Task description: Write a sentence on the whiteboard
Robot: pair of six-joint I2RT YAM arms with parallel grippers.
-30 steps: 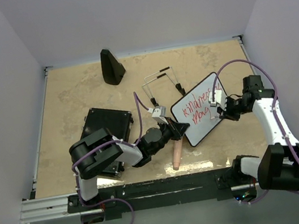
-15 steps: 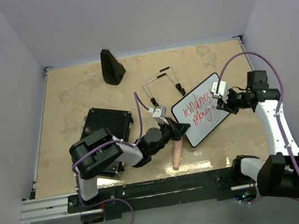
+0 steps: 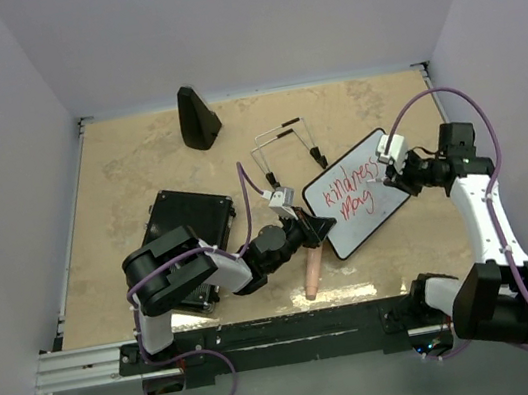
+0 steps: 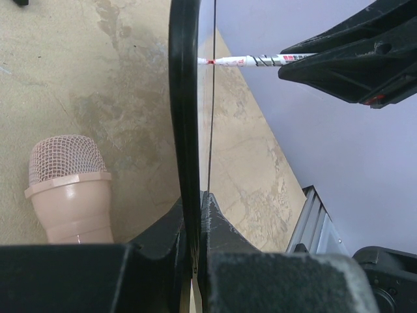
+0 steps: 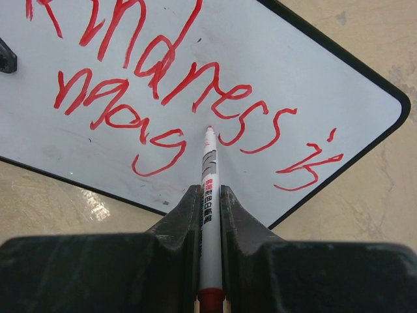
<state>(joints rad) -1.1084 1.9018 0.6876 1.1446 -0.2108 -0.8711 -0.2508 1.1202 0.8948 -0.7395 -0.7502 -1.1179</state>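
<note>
Left end effector (image 4: 194, 215) is shut on the black frame at the near-left edge of the whiteboard (image 3: 356, 204), holding it tilted over the right-centre of the desk (image 3: 137, 168). Right end effector (image 5: 208, 195) is clamped on a red marker (image 5: 209, 163). The marker tip meets the board face just right of the second line. Red text reads "kindness is" above and "mag" below. A pink microphone (image 3: 313, 275) lies on the desk under the left wrist. A black ribbed case (image 3: 189, 232) sits to the left, and the wire stand (image 3: 280, 144) behind the board.
</note>
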